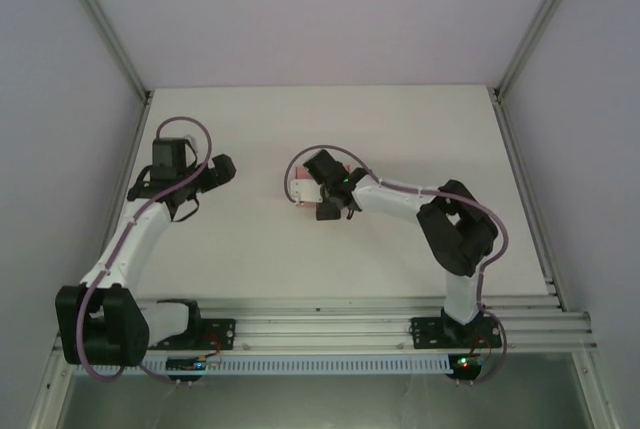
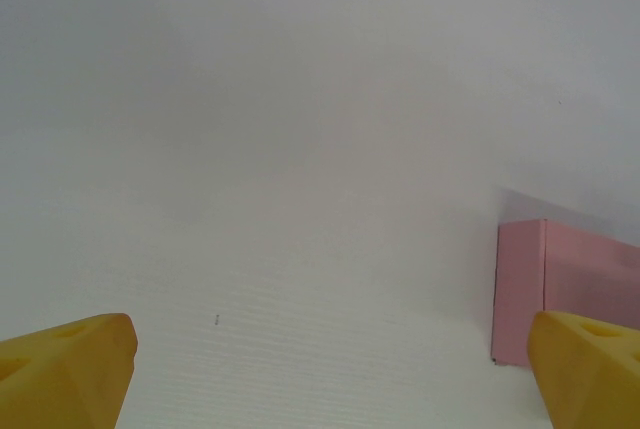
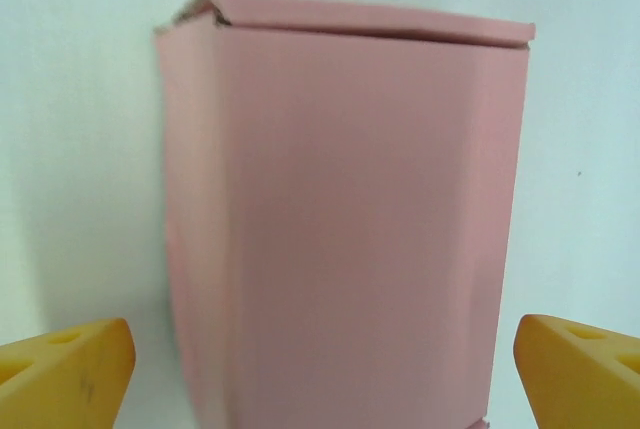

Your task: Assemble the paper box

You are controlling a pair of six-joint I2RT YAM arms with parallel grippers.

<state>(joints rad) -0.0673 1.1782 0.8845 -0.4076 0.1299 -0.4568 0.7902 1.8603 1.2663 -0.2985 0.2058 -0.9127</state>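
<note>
1. On the bench (image 1: 400,129), the paper box (image 3: 340,209) sat closed between the wide-open jaws of my right tool (image 3: 320,374).
2. My left tool (image 2: 330,374) hung wide over bare bench, with the box just beside it.
3. Risk: a jaw clipping the box on the way out could topple it or spring its loosely tucked flap (image 3: 200,7).

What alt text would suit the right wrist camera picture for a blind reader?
A pink paper box lies on a white table, seen close up between the two yellow fingertips of the open right end effector.
</note>
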